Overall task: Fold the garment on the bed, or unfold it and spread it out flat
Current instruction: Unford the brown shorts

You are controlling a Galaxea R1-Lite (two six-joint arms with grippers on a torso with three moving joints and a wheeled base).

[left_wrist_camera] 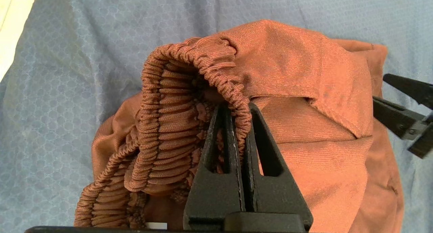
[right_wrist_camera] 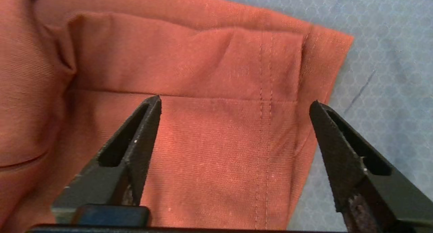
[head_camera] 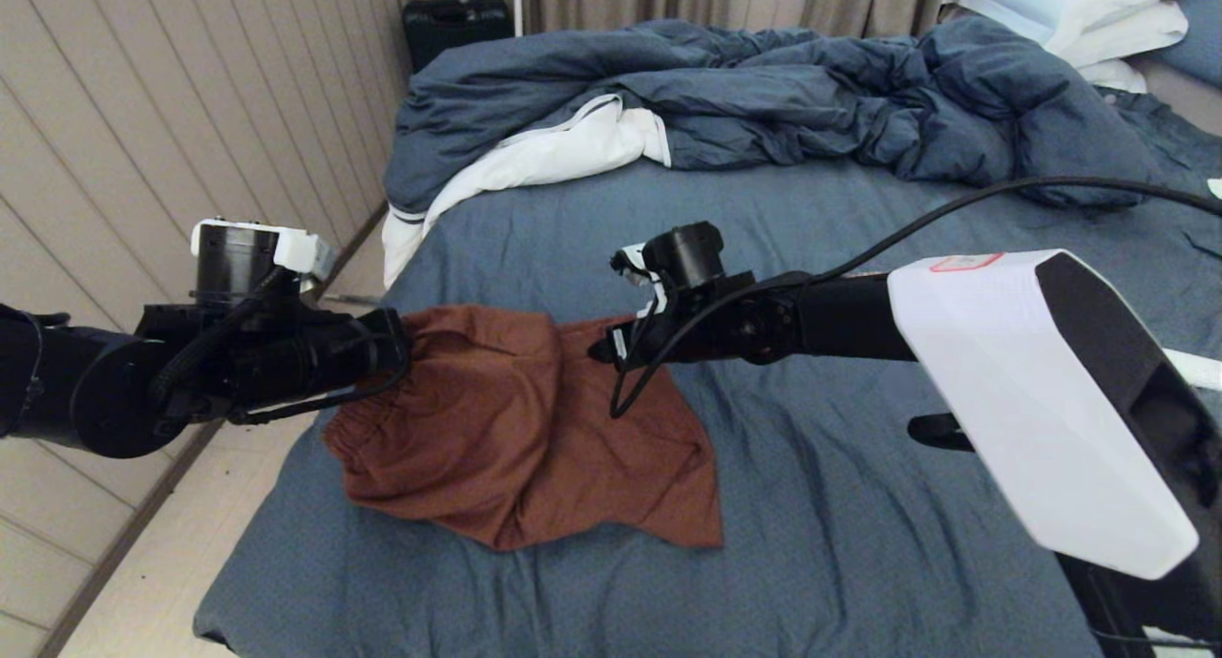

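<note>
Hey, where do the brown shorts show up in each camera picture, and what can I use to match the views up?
Head view: the shorts lie on the near part of the bed, between the two arms.
Left wrist view: the shorts fill the middle, waistband pinched in the left gripper.
Right wrist view: a hemmed corner of the shorts lies under the open right gripper.
Shared landmark: the blue sheet around the shorts.

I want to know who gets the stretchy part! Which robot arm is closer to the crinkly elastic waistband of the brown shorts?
The left. Its tool is shut on the ribbed elastic waistband of the rust-brown fabric shorts. The right tool hangs open over a stitched hem at the other end.
</note>
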